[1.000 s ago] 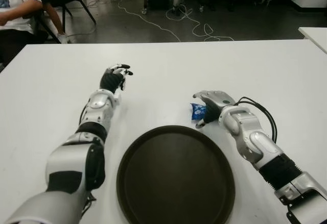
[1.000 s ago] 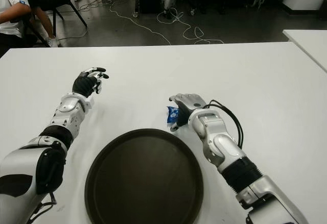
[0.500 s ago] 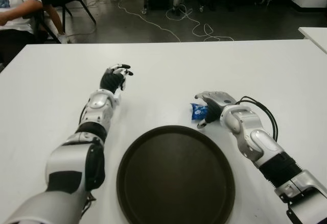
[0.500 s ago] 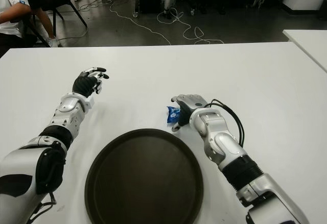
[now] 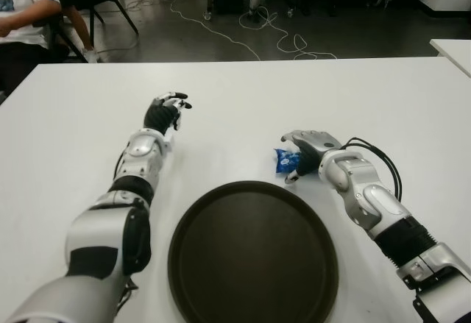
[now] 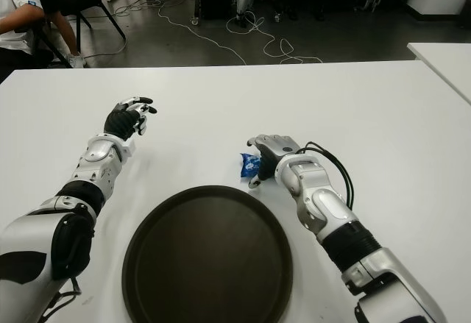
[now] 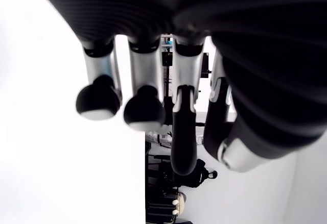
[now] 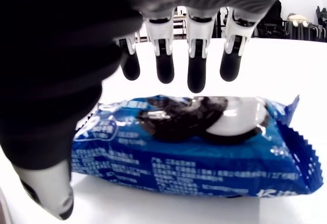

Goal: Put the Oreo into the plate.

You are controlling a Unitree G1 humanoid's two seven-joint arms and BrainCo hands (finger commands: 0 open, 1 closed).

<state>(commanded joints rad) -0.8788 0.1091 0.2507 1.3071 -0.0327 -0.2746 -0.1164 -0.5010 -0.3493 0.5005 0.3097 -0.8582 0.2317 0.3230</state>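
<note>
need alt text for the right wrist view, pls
Close-up from the robot's right wrist: a blue Oreo packet lies flat on the white table, with the right hand cupped around it, four dark-tipped fingers hanging above its far edge and the thumb on the near side. The fingers are spread and not gripping the packet.
</note>
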